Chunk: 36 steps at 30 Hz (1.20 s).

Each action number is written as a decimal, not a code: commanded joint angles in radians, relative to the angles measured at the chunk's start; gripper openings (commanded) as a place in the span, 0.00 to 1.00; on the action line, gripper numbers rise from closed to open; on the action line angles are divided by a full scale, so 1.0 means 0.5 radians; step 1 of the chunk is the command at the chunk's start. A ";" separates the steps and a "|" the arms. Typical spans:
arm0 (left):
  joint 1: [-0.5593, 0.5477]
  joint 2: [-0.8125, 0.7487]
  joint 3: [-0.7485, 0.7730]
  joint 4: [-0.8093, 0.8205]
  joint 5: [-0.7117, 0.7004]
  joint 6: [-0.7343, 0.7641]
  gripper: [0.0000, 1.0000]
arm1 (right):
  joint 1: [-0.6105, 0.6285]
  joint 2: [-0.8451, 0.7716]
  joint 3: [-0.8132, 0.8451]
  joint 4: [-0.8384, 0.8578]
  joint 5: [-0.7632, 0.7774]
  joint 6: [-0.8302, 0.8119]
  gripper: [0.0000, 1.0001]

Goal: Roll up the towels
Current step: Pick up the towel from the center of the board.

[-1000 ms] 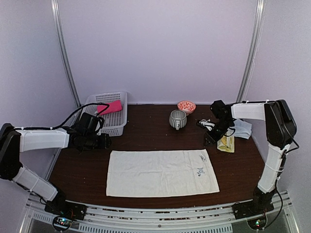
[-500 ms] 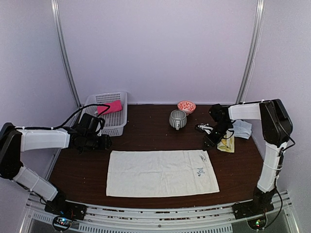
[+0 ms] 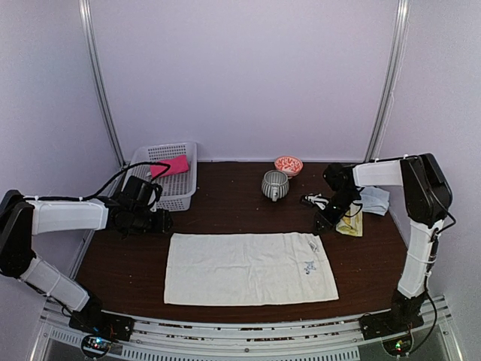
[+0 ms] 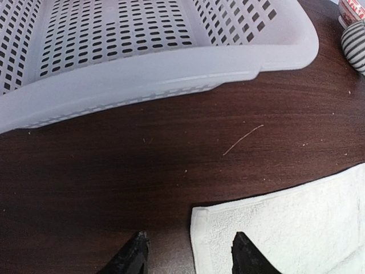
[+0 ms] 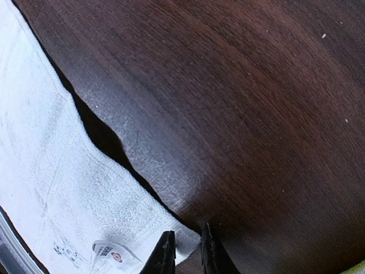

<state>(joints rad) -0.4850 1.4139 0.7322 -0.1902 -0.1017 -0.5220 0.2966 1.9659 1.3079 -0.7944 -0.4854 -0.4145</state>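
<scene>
A cream-white towel (image 3: 248,267) with a small blue mark lies flat at the table's front. My left gripper (image 3: 164,222) hovers open at its far left corner. In the left wrist view that gripper (image 4: 191,254) straddles the towel's (image 4: 296,228) edge, one finger over bare wood and one over cloth. My right gripper (image 3: 319,226) is at the far right corner. In the right wrist view this gripper (image 5: 187,251) has its jaws drawn narrow on the towel's (image 5: 63,188) corner tip, and the nearby edge ripples off the wood. A pink towel (image 3: 174,165) lies in the basket. Yellow (image 3: 349,222) and pale blue (image 3: 374,200) towels lie at the right.
A white perforated basket (image 3: 161,197) stands at the back left, close behind my left gripper, and its wall (image 4: 171,63) fills the top of the left wrist view. A striped cup (image 3: 275,184) and a red-patterned bowl (image 3: 288,165) sit at the back centre.
My right gripper has slid a little left and down to the towel's far right corner, and its jaws have narrowed onto it. The left arm has barely moved.
</scene>
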 commanded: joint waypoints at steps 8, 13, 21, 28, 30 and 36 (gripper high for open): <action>0.006 -0.045 0.017 -0.021 -0.047 -0.018 0.50 | 0.085 -0.142 -0.183 0.076 0.312 0.013 0.29; 0.006 -0.042 0.026 -0.019 -0.048 -0.015 0.50 | 0.214 -0.189 -0.293 0.175 0.634 0.031 0.31; 0.005 -0.060 0.007 -0.014 -0.055 -0.020 0.50 | 0.245 -0.162 -0.352 0.212 0.720 0.041 0.21; 0.004 -0.080 -0.015 -0.010 -0.031 -0.020 0.51 | 0.236 -0.266 -0.245 0.228 0.703 0.036 0.04; 0.006 -0.083 -0.022 0.008 0.004 -0.024 0.51 | 0.227 -0.288 -0.214 0.226 0.696 0.021 0.02; 0.108 -0.058 -0.152 0.217 0.357 -0.148 0.53 | 0.213 -0.302 -0.221 0.315 0.641 -0.010 0.00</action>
<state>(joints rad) -0.4702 1.3964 0.7036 -0.1719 -0.0517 -0.5453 0.4084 1.8515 1.1816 -0.6586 -0.1753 -0.4026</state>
